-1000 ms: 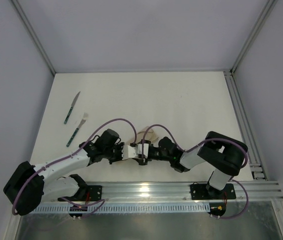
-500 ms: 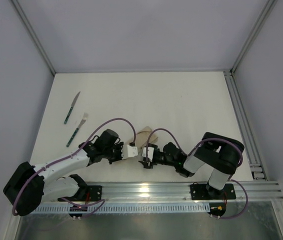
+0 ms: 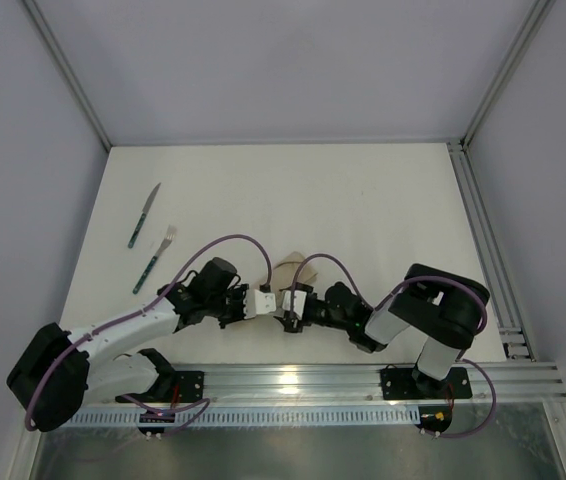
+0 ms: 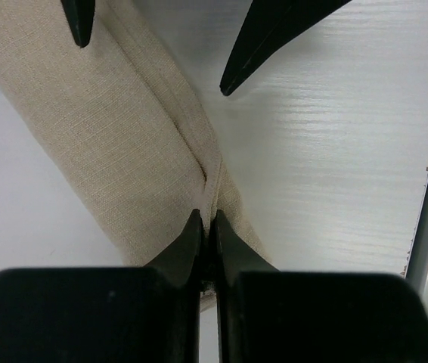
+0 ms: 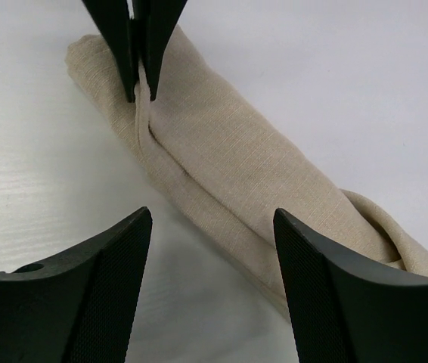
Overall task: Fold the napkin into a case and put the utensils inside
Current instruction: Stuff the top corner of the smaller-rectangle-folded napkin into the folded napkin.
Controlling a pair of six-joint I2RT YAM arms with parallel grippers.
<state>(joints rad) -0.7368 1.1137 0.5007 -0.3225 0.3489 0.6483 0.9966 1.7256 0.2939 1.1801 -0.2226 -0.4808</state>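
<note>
The beige napkin [image 3: 288,270] lies near the table's front middle as a long, narrow folded packet; it shows in the left wrist view [image 4: 108,136] and the right wrist view [image 5: 237,151]. My left gripper [image 3: 264,303] is shut, pinching a raised fold of the napkin at one end [image 4: 206,218]. My right gripper [image 3: 289,305] faces it from the other side, open and empty [image 5: 212,215], with its fingers [image 5: 85,295] spread over the napkin's near part. The knife [image 3: 144,215] and the fork [image 3: 154,258], both with teal handles, lie at the far left, away from both grippers.
The aluminium rail [image 3: 293,380] with the arm bases runs along the near edge. Grey walls and frame posts [image 3: 483,200] enclose the white table [image 3: 363,200].
My right arm has pulled back slightly toward the near edge and right, then eased forward again. My left gripper stays pinched on the napkin, almost still.
</note>
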